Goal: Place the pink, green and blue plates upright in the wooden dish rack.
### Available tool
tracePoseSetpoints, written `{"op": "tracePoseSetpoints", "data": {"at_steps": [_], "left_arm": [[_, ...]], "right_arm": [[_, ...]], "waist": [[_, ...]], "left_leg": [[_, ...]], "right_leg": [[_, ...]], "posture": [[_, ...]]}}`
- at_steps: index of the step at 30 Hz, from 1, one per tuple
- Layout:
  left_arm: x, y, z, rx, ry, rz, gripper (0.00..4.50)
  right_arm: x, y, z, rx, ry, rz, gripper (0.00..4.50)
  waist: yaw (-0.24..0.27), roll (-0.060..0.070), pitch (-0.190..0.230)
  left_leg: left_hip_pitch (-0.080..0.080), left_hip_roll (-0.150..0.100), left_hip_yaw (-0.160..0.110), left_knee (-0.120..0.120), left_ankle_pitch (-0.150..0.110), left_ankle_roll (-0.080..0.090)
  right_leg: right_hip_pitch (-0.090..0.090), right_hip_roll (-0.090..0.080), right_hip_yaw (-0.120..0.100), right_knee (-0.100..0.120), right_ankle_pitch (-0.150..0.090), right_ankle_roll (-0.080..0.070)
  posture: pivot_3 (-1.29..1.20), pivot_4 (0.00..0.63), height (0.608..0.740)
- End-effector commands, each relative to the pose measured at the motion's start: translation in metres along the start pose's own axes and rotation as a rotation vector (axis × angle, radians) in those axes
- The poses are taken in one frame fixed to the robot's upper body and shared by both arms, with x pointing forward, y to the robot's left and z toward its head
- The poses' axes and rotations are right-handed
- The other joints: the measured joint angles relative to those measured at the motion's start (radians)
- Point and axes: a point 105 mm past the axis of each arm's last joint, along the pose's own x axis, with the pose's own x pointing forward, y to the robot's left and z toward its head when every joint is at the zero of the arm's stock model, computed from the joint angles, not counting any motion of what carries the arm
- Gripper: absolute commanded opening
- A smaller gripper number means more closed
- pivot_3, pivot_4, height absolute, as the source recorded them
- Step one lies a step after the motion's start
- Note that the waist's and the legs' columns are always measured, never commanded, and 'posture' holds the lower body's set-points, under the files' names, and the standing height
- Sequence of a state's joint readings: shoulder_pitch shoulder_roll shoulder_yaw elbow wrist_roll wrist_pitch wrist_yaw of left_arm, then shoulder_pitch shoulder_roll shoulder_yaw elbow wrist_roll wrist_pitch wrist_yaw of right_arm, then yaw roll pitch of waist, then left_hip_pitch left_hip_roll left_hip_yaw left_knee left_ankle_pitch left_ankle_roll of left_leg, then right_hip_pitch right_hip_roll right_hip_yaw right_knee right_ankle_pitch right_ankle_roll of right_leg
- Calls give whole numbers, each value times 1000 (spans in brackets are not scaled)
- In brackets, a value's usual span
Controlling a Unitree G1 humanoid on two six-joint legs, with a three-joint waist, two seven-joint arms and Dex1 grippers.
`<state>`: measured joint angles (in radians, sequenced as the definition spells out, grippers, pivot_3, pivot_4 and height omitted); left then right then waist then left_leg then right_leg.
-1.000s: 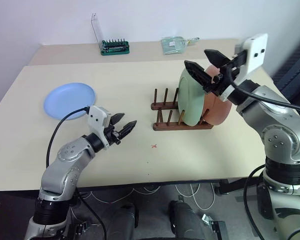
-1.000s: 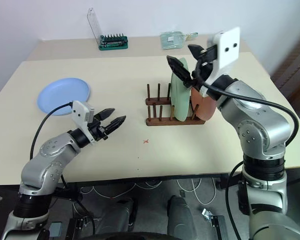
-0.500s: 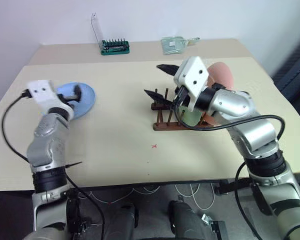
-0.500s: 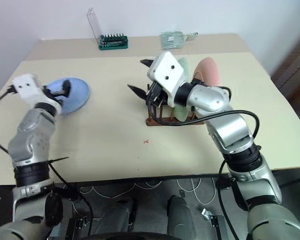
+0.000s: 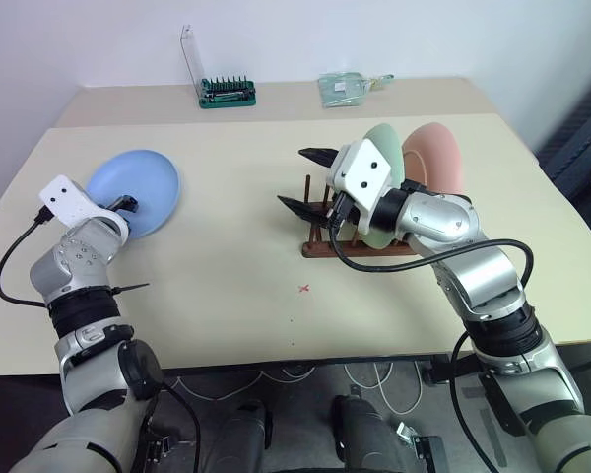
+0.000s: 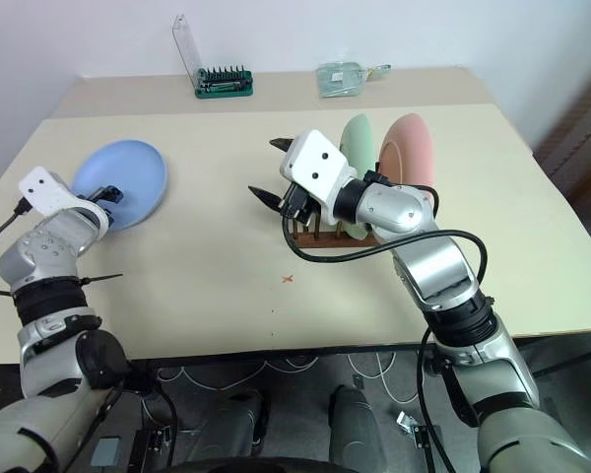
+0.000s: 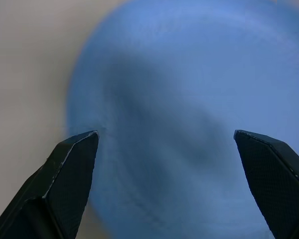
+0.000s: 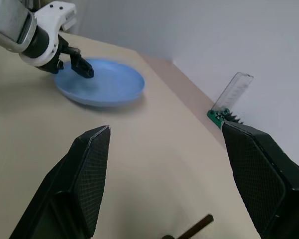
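Tilted on the counter [image 5: 236, 296] well apart from the wooden dish rack [image 5: 320, 243], the blue plate [image 5: 143, 187] could be pushed away if its rim is struck by the left pincer [image 7: 169, 149], jaws spread, while the right pincer [image 5: 310, 182] hangs spread and empty.

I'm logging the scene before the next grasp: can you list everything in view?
Round blue plastic plate: one, light blue, table's left part, tilted.
Round green plastic plate: one, mint, upright in rack.
Round pink plastic plate: one, salmon, upright beside green.
Wooden dish rack: one, dark brown, table centre.
Screwdriver-bit holder: one, green, far table.
Clear packet: one, far table.
Table: one, beige.
Left gripper: open, at blue plate.
Right gripper: open, above rack.
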<state>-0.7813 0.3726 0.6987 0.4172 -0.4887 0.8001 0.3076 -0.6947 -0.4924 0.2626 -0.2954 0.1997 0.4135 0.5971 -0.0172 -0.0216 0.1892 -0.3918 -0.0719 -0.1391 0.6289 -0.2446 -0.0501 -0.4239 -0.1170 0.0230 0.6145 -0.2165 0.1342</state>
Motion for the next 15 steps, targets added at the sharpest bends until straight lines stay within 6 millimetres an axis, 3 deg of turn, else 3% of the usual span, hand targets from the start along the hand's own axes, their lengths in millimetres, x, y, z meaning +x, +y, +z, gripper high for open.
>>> {"op": "tracePoseSetpoints", "data": {"at_steps": [1,6,14,15], "left_arm": [[0,4,6,-55,-9,28,3603],[-3,-5,12,-31,-59,-8,1140],[-23,-41,39,-26,-233,-222,1140],[-25,-42,41,-36,-249,-231,1634]], "right_arm": [[-4,-6,14,-32,-46,-31,3631],[-4,-5,13,-34,-42,-32,3631],[-1,-4,13,-35,-48,-27,3631],[-1,-4,13,-36,-49,-27,3631]], "waist": [[-2,0,0],[1,0,0],[3,0,0],[2,0,0]], "left_leg": [[0,0,0,0,0,0],[0,0,0,0,0,-1],[0,0,0,0,0,-1],[0,0,0,0,0,-1]], "right_leg": [[0,0,0,0,0,0],[0,0,0,0,0,0],[0,0,0,0,0,0],[0,0,0,0,0,0]], "posture": [[0,150,740],[0,150,740],[0,150,740],[0,150,740]]}}
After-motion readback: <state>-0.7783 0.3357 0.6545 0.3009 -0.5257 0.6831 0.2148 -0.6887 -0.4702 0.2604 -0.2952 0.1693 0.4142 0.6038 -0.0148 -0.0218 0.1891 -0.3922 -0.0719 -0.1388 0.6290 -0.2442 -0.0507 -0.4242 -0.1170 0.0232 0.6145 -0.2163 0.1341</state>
